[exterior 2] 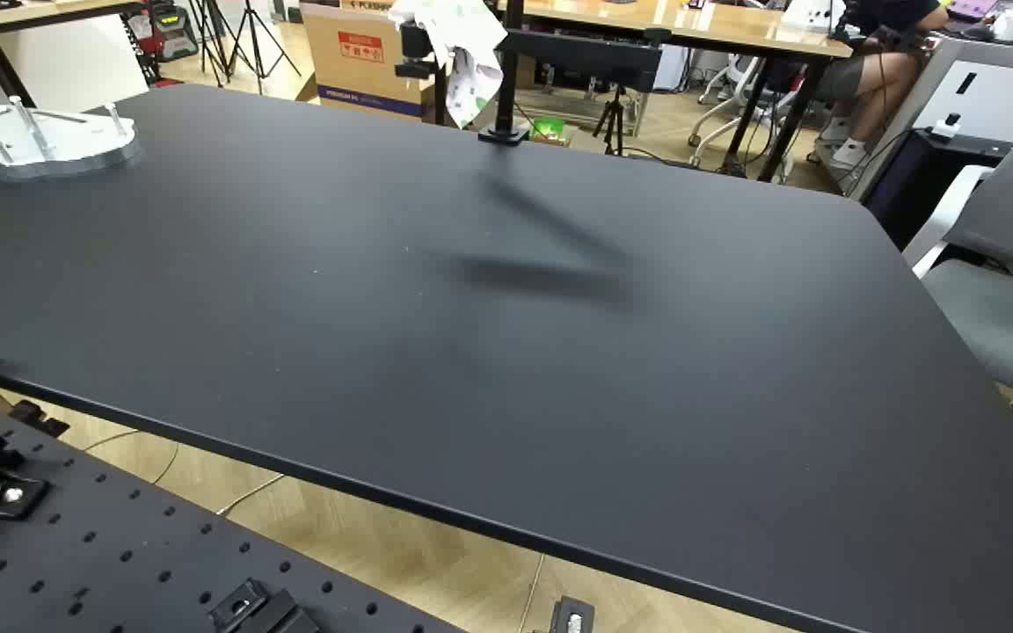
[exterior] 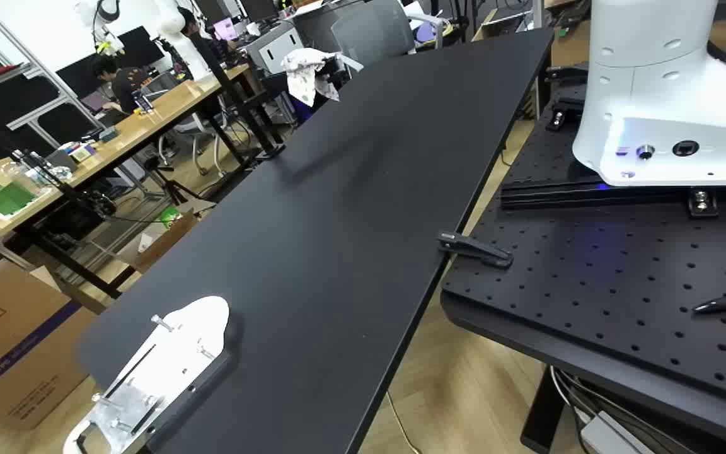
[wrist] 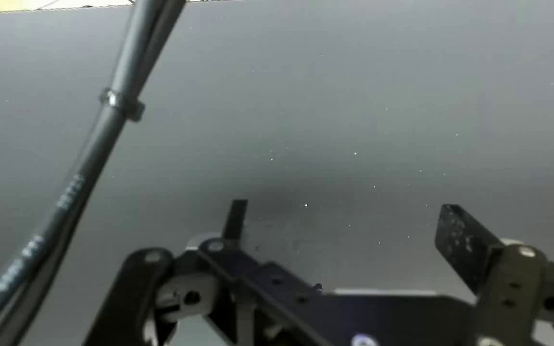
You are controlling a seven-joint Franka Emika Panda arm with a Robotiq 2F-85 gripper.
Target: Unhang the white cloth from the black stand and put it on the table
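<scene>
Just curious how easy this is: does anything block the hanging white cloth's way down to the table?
Nothing visible stands between the white cloth and the table; it only needs freeing from the black stand at the table's edge. The white plate with metal posts sits well aside.

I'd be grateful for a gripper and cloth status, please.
Gripper open, holding nothing. White cloth hanging from black stand. Silver fixture on table, likely not obstructing.

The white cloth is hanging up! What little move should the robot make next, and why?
I think the gripper should ease toward the white cloth with its jaws left open. In an exterior view the cloth hangs on the black stand, while the wrist view shows the table between the jaws and no cloth, so it probably must get closer before grabbing.
</scene>
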